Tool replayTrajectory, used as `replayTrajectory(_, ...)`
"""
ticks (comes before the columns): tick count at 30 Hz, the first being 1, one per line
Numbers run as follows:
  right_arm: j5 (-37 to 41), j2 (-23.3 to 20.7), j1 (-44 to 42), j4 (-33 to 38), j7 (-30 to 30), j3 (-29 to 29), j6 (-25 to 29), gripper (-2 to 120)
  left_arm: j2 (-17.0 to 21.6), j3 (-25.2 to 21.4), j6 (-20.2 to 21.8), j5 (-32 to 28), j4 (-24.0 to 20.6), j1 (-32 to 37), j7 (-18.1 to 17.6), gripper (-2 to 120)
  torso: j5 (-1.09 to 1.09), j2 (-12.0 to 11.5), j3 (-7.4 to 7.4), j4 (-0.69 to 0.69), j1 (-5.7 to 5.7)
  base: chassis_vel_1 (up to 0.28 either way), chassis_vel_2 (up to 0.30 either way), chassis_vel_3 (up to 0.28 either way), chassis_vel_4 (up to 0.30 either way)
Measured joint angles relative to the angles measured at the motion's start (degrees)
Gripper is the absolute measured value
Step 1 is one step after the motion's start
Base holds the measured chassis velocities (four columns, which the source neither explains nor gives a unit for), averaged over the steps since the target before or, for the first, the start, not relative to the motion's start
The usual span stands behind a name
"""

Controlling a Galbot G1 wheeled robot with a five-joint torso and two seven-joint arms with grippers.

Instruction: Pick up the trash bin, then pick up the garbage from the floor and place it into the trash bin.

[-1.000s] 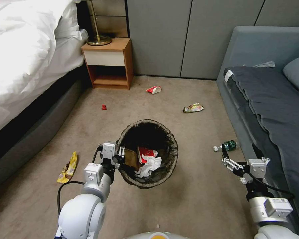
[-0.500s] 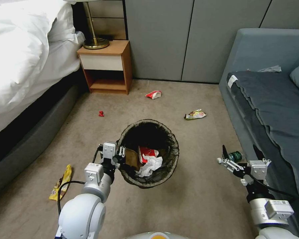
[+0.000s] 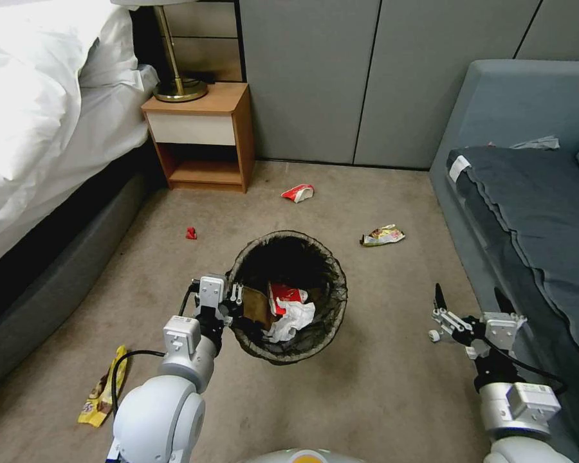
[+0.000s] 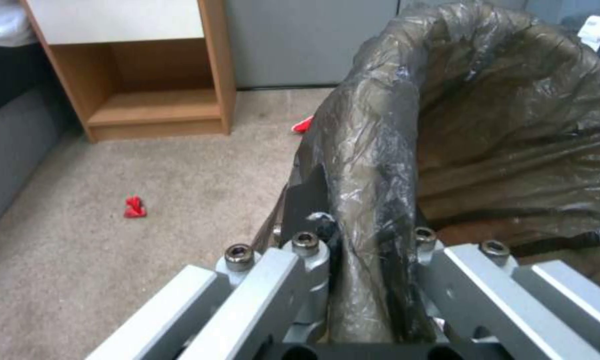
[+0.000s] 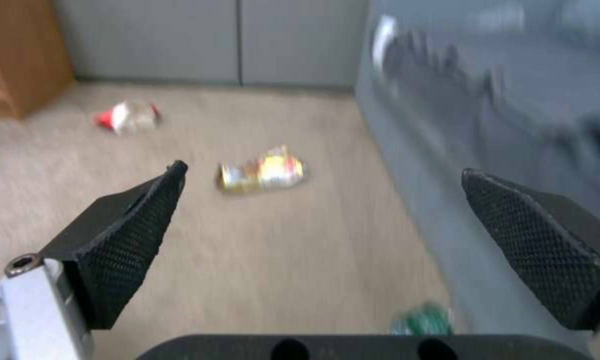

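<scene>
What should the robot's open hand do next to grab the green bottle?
Probably lower the right gripper straight down. Its fingers are spread wide and empty, and the green bottle lies on the carpet just beneath it, beside the sofa. The left gripper is already clamped on the trash bin rim, ready to receive it.

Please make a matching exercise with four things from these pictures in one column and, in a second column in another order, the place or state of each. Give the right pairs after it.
1. trash bin
2. red scrap
3. right gripper
4. lamp

A. standing on the nightstand
B. open, holding nothing, beside the sofa
C. held at its rim by the left gripper
D. lying on the floor near the bed

Pairs: 1-C, 2-D, 3-B, 4-A
</scene>
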Motion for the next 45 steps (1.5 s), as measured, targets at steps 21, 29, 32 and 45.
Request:
replayTrajectory(21, 24.1, -3.6, 25.2, -31.3, 13.7, -4.0, -13.8, 100, 0.3, 0.3, 0.3, -0.3, -0.4, -0.5, 0.1, 5, 0.0, 0.0, 0.01, -0.01, 0.01, 0.0, 0.0, 0.0, 0.0)
replayTrajectory(29, 29.9, -2.7, 32.9, -41.1, 19.9, -5.2, -14.0, 100, 0.5, 0.7, 0.4, -0.3, 0.3, -0.9, 0.2, 5, 0.0, 0.0, 0.01, 0.0, 0.0, 0.0, 0.0, 0.0, 0.0)
replayTrajectory(32, 30.6, -2.3, 34.7, -43.4, 20.7, -5.3, -13.9, 100, 0.5, 0.9, 0.4, -0.2, 0.4, -1.0, 0.2, 5, 0.0, 0.0, 0.01, 0.0, 0.01, 0.0, 0.0, 0.0, 0.0)
replayTrajectory(45, 29.8, -2.1, 41.8, -54.1, 21.1, -8.4, -12.0, 100, 0.4, 1.3, 0.4, 0.1, 1.2, -1.3, 0.3, 5, 0.0, 0.0, 0.01, 0.0, 0.0, 0.0, 0.0, 0.0, 0.0)
